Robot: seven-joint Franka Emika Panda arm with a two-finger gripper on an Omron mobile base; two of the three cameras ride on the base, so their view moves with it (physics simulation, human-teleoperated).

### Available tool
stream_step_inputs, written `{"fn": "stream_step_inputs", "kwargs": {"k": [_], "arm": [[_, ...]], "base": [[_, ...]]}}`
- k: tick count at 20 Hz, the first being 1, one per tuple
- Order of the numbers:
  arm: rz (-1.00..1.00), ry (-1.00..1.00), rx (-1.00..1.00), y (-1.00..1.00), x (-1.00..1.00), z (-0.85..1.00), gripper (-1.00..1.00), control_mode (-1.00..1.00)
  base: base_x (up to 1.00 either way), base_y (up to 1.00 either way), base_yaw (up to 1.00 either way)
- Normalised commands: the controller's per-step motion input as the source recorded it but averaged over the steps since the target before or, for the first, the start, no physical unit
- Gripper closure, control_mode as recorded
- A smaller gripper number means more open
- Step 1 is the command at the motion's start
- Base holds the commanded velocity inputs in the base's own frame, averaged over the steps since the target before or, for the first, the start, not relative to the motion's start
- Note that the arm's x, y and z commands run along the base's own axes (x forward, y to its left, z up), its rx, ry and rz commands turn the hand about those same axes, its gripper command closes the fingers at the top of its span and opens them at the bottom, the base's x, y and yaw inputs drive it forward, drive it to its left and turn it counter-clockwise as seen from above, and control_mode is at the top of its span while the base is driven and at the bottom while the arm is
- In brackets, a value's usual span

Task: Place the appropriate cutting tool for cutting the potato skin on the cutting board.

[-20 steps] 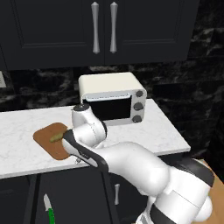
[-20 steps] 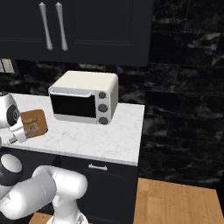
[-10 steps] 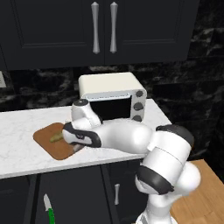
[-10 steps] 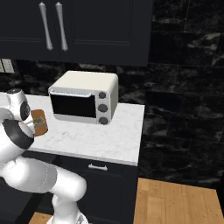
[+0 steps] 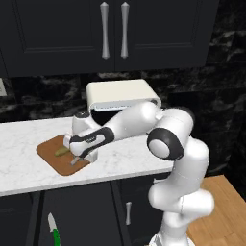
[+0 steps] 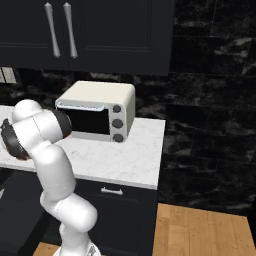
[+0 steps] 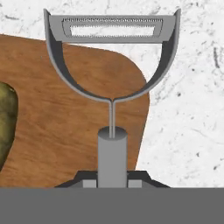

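My gripper [image 5: 80, 154] is shut on the grey peeler [image 5: 74, 161], low over the near right corner of the reddish-brown cutting board [image 5: 50, 154]. In the hand view the peeler [image 7: 112, 52] points away from me, its handle clamped between the dark fingertips [image 7: 87, 180]. Its wide head reaches past the cutting board [image 7: 65, 131] edge over white marble. The olive-brown potato [image 5: 61, 151] lies on the board just left of the gripper. It shows as the potato [image 7: 6, 118] at the left edge of the hand view. I cannot tell whether the peeler touches the board.
A cream toaster oven [image 5: 122, 98] stands behind the board on the white marble counter [image 5: 19, 163]; it appears as the toaster oven [image 6: 95, 112] from the right. A green-handled knife [image 5: 53, 229] lies low in front of the dark cabinets. My arm [image 6: 37, 135] stretches left across the counter.
The arm's elbow and upper links have swung up and to the right, while the hand with the peeler stayed low over the board's right corner.
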Motion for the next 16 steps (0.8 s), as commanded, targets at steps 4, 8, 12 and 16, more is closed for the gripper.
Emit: {"fn": "stream_step_inputs", "kwargs": {"k": [4, 8, 12, 16], "arm": [[0.00, 0.08, 0.00, 0.49, 0.32, 0.00, 1.00, -1.00], [0.00, 0.07, 0.00, 0.30, 0.08, -0.22, -1.00, -1.00], [-0.01, 0.00, 0.00, 0.08, -0.02, -0.19, -1.00, -1.00], [-0.04, -0.01, 0.05, -0.22, -0.25, -0.02, -1.00, -1.00]], "base": [[0.00, 0.00, 0.00], [0.00, 0.00, 0.00], [0.00, 0.00, 0.00], [0.00, 0.00, 0.00]]}}
